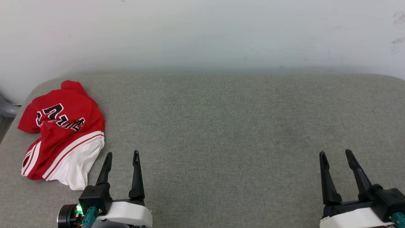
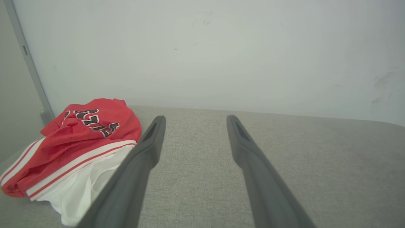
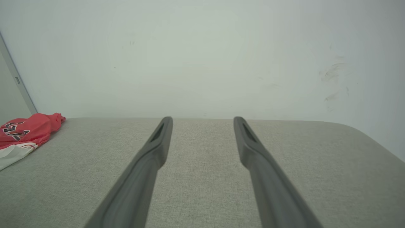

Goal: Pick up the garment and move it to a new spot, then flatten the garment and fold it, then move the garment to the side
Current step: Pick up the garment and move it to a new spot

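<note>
The garment (image 1: 61, 129) is a red jersey shirt with white sleeve parts and black lettering, lying crumpled at the far left of the grey padded surface. The left wrist view has the garment (image 2: 79, 145) at its left, and the right wrist view catches the garment (image 3: 22, 133) at its far left edge. My left gripper (image 1: 122, 154) hovers just right of the shirt's lower edge, open and empty. Far to the right, my right gripper (image 1: 335, 152) stands open with nothing between its fingers.
The grey padded surface (image 1: 221, 126) stretches wide between the shirt and the right gripper. A white wall (image 1: 202, 31) runs along its far side. A grey frame edge (image 2: 28, 63) stands at the left beyond the shirt.
</note>
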You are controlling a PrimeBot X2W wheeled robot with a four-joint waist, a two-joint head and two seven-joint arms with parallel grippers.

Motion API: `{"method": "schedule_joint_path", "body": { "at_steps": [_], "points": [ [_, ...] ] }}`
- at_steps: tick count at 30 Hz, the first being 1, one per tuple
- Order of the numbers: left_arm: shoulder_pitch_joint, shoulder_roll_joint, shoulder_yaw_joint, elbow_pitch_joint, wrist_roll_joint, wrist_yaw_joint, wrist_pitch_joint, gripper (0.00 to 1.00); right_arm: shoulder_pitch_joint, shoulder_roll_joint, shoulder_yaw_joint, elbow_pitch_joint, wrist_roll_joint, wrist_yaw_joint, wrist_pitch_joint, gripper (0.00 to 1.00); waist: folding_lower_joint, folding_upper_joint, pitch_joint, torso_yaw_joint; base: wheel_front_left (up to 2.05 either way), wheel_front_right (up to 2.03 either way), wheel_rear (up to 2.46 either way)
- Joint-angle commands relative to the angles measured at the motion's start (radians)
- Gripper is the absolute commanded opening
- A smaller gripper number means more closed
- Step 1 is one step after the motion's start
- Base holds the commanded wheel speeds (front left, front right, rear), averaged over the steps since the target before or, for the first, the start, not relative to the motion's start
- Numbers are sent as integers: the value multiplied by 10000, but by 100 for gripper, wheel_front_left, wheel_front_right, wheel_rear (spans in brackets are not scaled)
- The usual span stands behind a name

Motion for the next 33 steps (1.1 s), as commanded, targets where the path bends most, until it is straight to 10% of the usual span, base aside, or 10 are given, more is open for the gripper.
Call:
{"method": "schedule_joint_path", "body": {
  "at_steps": [1, 33],
  "points": [
    [88, 19, 52, 72, -92, -58, -52, 100, 103, 9, -30, 34, 95, -5, -32, 100, -1, 0, -2, 5, 0, 0, 0],
    [-168, 18, 295, 695, -154, 100, -43, 100, 212, 9, 51, 82, 95, -5, -29, 100, -1, 0, 167, 1016, 0, 0, 0]
  ]
}}
